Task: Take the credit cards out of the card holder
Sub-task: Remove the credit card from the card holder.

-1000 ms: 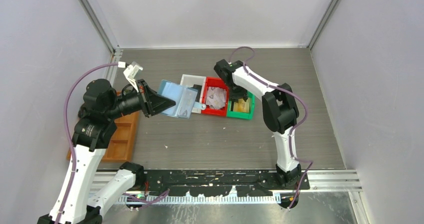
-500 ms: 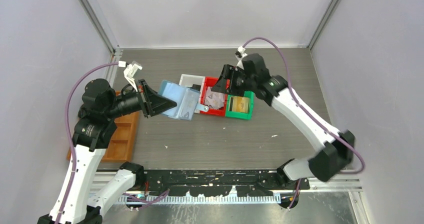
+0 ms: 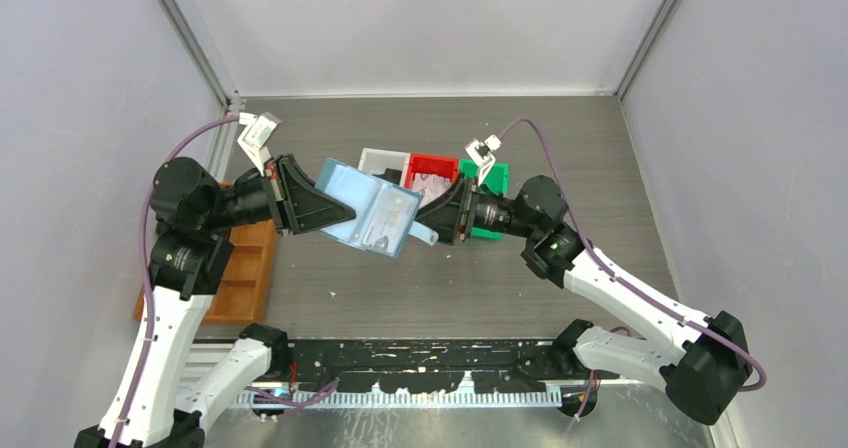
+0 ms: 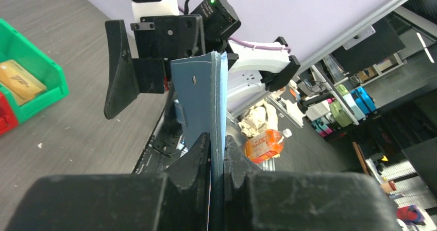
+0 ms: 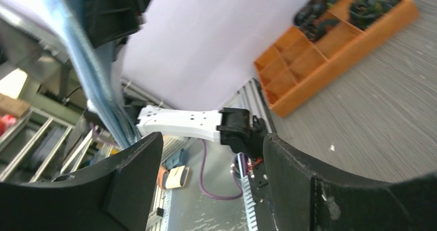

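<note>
My left gripper (image 3: 328, 208) is shut on the left edge of the blue card holder (image 3: 372, 214) and holds it open above the table, its pale blue inside facing up. In the left wrist view the holder (image 4: 201, 102) stands edge-on between my fingertips (image 4: 216, 147). My right gripper (image 3: 432, 211) is open and empty, pointing at the holder's right edge, close to its tab. It shows open in its own view (image 5: 211, 153), with the holder (image 5: 87, 61) blurred at upper left. Something pale and crumpled lies in the red bin, a gold card (image 4: 20, 79) in the green bin. I cannot tell whether cards sit in the holder's slots.
White bin (image 3: 381, 158), red bin (image 3: 440, 162) and green bin (image 3: 495, 178) stand in a row behind the holder. An orange-brown compartment tray (image 3: 245, 268) lies at the left by my left arm and also shows in the right wrist view (image 5: 335, 50).
My right arm left the green bin, swung up, and now points at the holder from the right. My left gripper raised the holder and turned it rightward.
</note>
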